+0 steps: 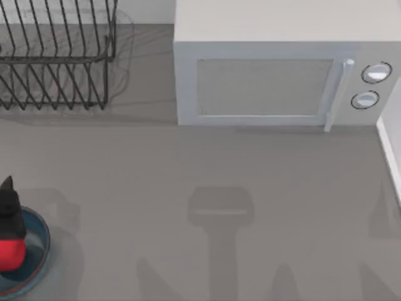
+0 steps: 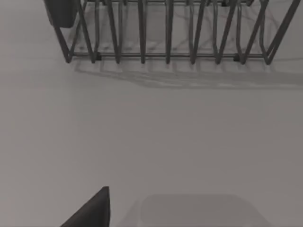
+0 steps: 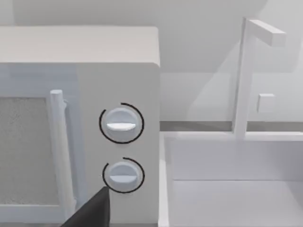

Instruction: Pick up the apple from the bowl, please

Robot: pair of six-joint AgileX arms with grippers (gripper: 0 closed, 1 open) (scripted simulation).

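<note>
Apple [image 1: 9, 254] sits in the bowl [image 1: 39, 233] at the table's [image 1: 188, 188] lower left edge from above, with our left gripper [image 1: 9, 210] over it; whether it grips we cannot tell. Our left wrist view shows a wire dish rack [image 2: 170, 33]. Our right wrist view shows a microwave [image 3: 80, 47].

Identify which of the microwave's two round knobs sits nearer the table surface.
The lower knob of the microwave, directly beneath the upper knob and beside the door handle's lower stretch.
</note>
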